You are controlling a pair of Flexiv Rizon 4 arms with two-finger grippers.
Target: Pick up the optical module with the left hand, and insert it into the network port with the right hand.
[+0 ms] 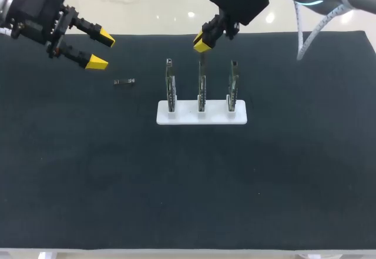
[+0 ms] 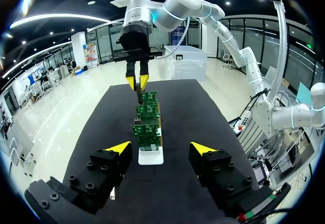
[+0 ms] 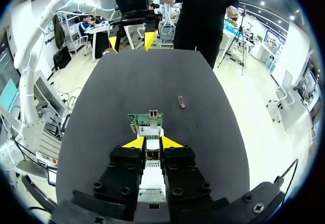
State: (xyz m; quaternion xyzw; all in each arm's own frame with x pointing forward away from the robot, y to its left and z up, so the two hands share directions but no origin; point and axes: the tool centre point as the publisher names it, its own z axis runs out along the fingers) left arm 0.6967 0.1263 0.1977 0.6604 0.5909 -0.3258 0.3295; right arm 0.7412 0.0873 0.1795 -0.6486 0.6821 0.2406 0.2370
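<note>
**Insertion stage: optical module at the middle board's port**

Left tool (image 1: 101, 49) hangs above the far left part of the worktop (image 1: 176, 182), its yellow tips held wide apart and empty. Another optical module (image 1: 124, 81), a small dark bar, lies flat on the black surface, near that tool and to the left of the white stand (image 1: 187, 118). The stand carries three upright circuit boards in a row. The board seen ahead of the right tool in the right wrist view bears a metal network port (image 3: 152, 115) on its top edge. Right tool (image 1: 202, 41) sits directly over the middle circuit board (image 1: 201, 88) with its tips drawn together on an optical module.

Judged stage: the insertion, with a module held in the right tool. The next move calls for the right tool to finish the insertion and open its tips, while the left tool stays still.
</note>
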